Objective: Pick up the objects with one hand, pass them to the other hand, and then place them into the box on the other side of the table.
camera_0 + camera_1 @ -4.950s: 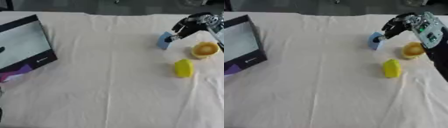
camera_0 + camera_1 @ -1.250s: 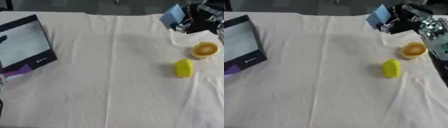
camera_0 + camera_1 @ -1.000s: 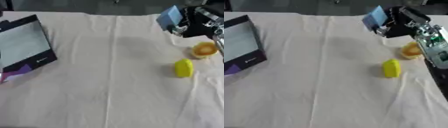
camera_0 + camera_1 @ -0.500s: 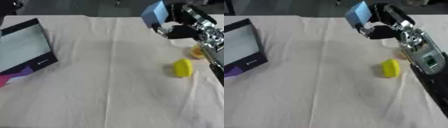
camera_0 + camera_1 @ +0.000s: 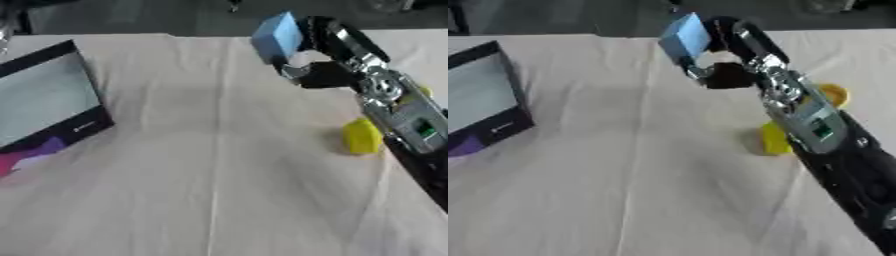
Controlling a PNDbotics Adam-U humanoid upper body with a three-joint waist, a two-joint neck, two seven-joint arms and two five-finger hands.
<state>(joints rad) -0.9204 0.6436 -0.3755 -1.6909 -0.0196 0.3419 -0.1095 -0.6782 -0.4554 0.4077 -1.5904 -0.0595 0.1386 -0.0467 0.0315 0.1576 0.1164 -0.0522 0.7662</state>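
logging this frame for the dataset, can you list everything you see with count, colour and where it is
blue block: 1, light blue, held up above the far middle of the table
yellow object: 1, yellow, on the cloth at the right, beside the arm
orange-yellow round object: 1, orange-yellow, far right, partly hidden behind the arm
box: 1, black rim with pale inside and a purple-pink patch, left edge of the table
tablecloth: 1, cream, covering the table
right hand: 1, black and silver, fingers curled round the blue block
left hand: partly in view, top left corner
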